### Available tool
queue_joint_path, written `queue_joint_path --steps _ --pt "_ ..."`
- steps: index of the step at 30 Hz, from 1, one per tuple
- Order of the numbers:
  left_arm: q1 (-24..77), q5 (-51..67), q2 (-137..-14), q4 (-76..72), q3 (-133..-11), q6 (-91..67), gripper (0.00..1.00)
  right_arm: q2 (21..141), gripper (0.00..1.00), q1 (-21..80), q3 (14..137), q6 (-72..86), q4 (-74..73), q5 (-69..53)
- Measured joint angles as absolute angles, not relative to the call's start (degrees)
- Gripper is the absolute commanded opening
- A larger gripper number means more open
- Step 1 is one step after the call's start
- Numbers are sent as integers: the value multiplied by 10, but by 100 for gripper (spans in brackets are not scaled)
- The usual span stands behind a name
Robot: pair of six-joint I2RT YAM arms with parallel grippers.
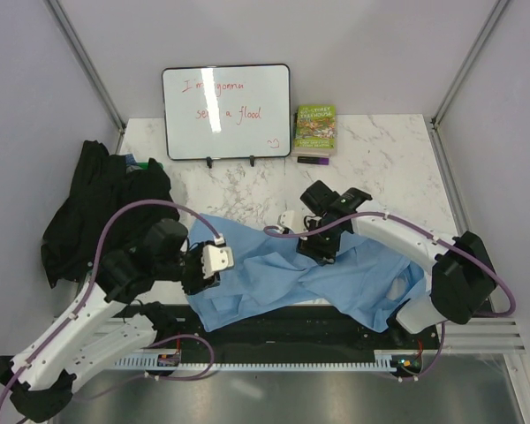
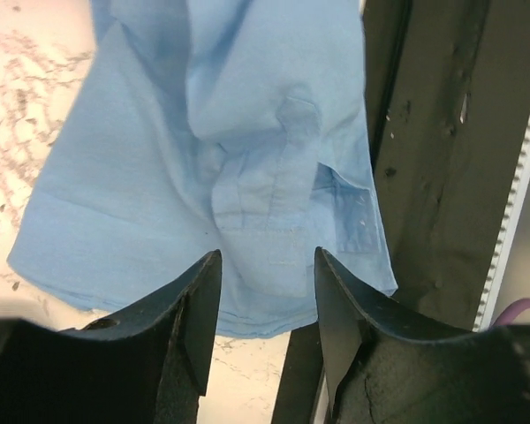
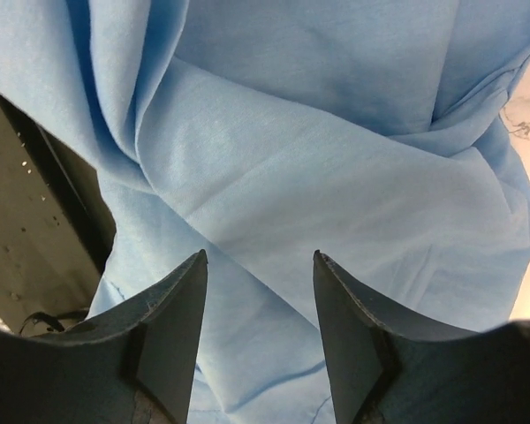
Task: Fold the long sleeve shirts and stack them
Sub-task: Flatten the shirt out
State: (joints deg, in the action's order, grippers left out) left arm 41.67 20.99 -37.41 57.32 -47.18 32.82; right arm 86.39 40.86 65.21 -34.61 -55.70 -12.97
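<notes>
The light blue shirt point(image 1: 283, 274) lies crumpled across the near half of the marble table, partly over the black front rail. The black shirt point(image 1: 97, 208) is heaped at the left edge. My left gripper point(image 1: 199, 272) is open and empty above the blue shirt's left end; in the left wrist view its gripper point(image 2: 267, 265) hovers over a hemmed edge of the blue shirt point(image 2: 203, 159). My right gripper point(image 1: 318, 247) is open and empty above the shirt's middle; the right wrist view shows the gripper point(image 3: 260, 265) over folds of the blue cloth point(image 3: 318, 168).
A whiteboard point(image 1: 227, 110) with red writing stands at the back. A green-covered book point(image 1: 314, 129) lies to its right, with a small purple object point(image 1: 311, 160) in front. The black front rail point(image 1: 291, 331) runs along the near edge.
</notes>
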Motion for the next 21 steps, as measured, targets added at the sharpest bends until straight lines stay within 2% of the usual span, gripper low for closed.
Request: queue_joint_path --steps 4,6,9,12,15,16,18,21 --pt "372 217 -442 592 -555 294 54 850 59 409 623 -342 -523 -125" --pt "331 239 -485 610 -606 281 59 844 59 409 613 -342 -515 -122" --pt "231 308 -577 632 -691 255 60 842 57 409 606 -342 -501 -119" --pt "154 363 -670 650 -729 232 68 842 52 409 595 -341 -484 -114" --pt "126 380 -736 670 -728 221 68 842 31 409 585 -338 -467 -99" --pt "126 380 -747 677 -724 219 67 842 17 409 585 -336 -463 -92" --pt "126 381 -754 688 -720 219 66 839 0 409 585 -330 -453 -82" --pt "126 383 -754 700 -719 219 64 828 0 408 590 -322 -446 -66"
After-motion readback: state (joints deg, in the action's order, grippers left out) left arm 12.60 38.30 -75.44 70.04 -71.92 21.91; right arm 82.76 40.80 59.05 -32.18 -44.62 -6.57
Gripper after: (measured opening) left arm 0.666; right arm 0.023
